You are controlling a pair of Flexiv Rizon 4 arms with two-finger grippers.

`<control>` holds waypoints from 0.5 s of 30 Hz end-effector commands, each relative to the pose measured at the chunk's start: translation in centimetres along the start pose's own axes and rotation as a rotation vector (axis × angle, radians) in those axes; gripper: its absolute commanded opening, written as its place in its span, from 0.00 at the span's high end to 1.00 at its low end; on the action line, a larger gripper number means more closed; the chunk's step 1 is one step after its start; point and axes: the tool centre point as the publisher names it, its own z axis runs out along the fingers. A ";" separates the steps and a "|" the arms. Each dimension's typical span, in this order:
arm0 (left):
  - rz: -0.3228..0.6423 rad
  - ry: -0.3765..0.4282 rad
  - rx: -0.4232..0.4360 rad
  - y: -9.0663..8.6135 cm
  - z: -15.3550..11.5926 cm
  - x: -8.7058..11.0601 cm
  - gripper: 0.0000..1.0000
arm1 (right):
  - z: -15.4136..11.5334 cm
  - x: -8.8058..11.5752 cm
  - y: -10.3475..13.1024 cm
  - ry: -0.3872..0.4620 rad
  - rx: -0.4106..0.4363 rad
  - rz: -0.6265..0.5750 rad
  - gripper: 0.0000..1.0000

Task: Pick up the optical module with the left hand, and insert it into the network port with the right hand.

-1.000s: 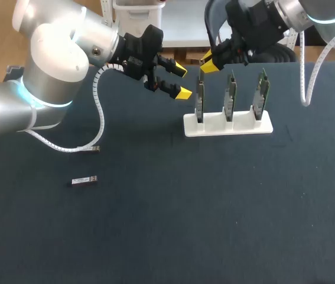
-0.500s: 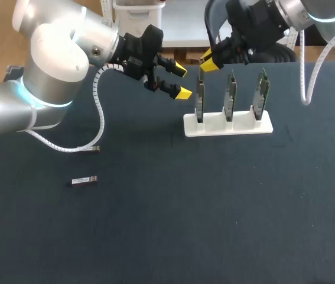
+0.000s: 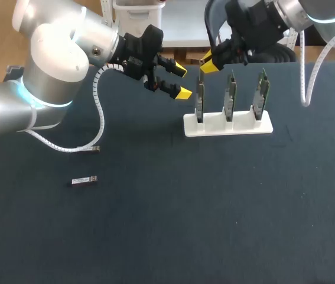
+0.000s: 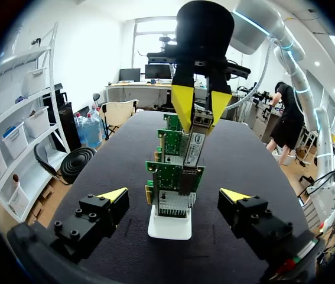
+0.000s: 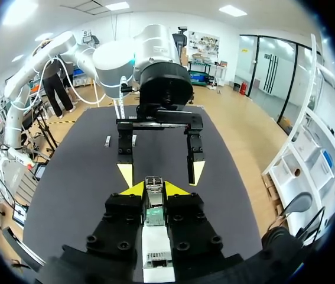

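Head view: the right gripper (image 3: 208, 61) is clamped on a silver module (image 4: 195, 139) at the top of the leftmost of three circuit boards (image 3: 230, 94), which stand upright in a white stand (image 3: 226, 126) near the table's (image 3: 214, 207) far edge. The left gripper (image 3: 180, 81) hangs just beside that board, fingers apart, holding nothing. A second module (image 3: 83, 180) lies near the table's left edge.

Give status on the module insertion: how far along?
Done: pickup and handover, it seems; left jaws stand open and empty beside the rack. In hand: right jaws closed on the optical module, above the leftmost board. Left: the insertion itself; module not visibly seated. A second module lies untouched on the table.
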 end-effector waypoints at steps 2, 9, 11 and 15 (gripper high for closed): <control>-0.002 0.005 0.004 0.2 0.1 -0.1 0.00 | 0.0 0.0 0.1 -0.015 -0.005 0.000 1.00; -0.002 0.005 0.004 0.2 0.1 -0.1 0.00 | -0.5 -0.4 0.1 -0.025 0.004 -0.001 1.00; -0.002 0.005 0.004 0.2 0.1 -0.1 0.00 | -0.5 -0.4 0.1 -0.019 0.008 0.000 1.00; -0.002 0.005 0.004 0.2 0.1 -0.1 0.00 | -0.4 -0.4 0.1 -0.018 0.007 0.004 1.00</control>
